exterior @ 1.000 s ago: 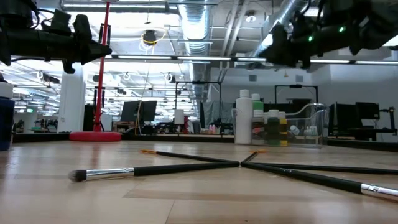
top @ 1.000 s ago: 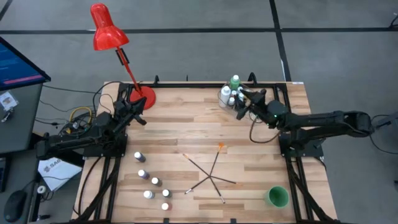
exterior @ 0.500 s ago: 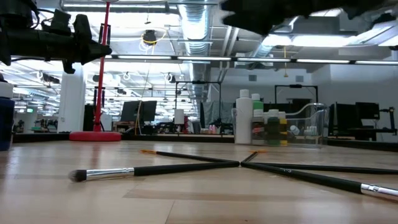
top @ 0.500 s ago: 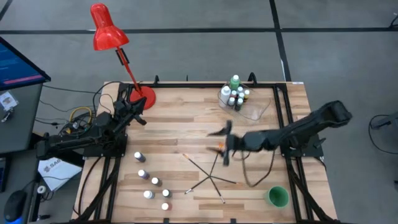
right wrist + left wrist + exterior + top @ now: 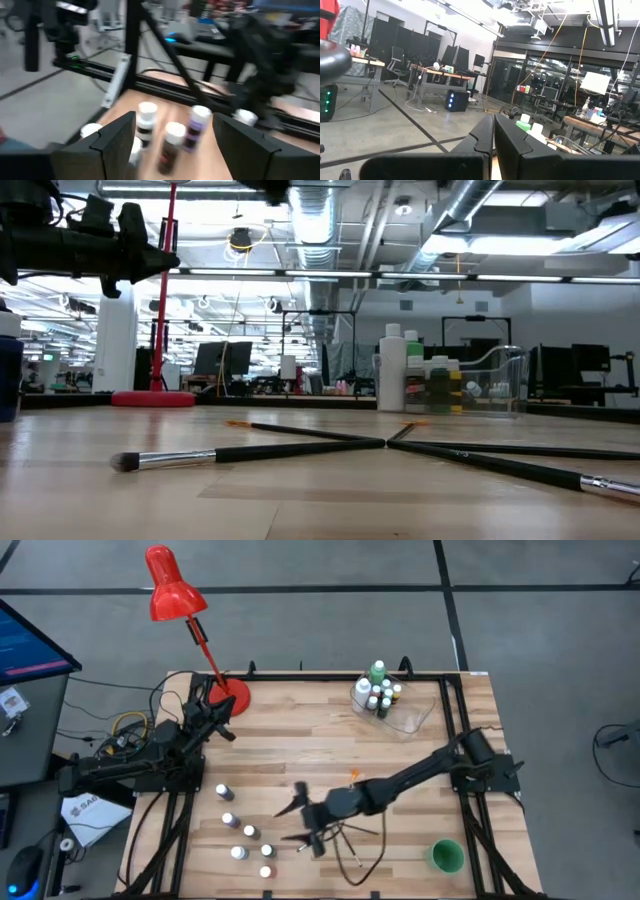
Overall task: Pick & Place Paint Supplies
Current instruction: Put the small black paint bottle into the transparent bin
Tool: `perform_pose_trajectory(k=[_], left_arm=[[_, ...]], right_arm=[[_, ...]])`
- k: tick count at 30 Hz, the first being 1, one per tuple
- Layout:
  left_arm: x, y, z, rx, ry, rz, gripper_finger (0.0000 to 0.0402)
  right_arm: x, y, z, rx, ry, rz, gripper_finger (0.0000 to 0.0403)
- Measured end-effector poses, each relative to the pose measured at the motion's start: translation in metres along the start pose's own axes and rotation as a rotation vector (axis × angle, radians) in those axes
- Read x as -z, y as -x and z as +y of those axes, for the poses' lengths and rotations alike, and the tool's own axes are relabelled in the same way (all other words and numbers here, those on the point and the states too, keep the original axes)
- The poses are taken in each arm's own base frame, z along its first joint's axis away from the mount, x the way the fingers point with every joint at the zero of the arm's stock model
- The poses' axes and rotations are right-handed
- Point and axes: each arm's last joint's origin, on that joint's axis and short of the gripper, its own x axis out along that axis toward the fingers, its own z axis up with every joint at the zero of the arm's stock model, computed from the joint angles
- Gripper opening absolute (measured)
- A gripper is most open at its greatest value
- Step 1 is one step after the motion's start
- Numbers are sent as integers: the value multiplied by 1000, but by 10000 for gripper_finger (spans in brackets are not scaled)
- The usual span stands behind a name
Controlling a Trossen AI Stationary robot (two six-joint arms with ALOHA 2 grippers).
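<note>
Right end effector (image 5: pixel 297 823) now beside small paint bottles (image 5: pixel 246 832), fingers spread.

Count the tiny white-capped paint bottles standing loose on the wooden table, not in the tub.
6, all front-left: farthest bottle, one below, a middle one, a pair side by side, the frontmost. The right arm may hide others.

Even bright overhead light; right end effector (image 5: pixel 300 823) motion-blurred; right wrist view smeared; ceiling glare.
</note>
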Motion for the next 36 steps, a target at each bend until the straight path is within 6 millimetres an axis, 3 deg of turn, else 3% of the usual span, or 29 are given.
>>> perform_pose_trajectory(k=[6, 13, 24, 36], left_arm=[[0, 0, 0, 0, 0, 0, 8], [0, 0, 0, 0, 0, 0, 8], [0, 0, 0, 1, 0, 0, 8], [0, 0, 0, 0, 0, 0, 8]], right_arm=[[7, -43, 8, -84, 2, 42, 261], [28, -74, 15, -143, -51, 81, 261], [54, -91, 27, -186, -113, 119, 261], [57, -91, 19, -184, -134, 131, 260]])
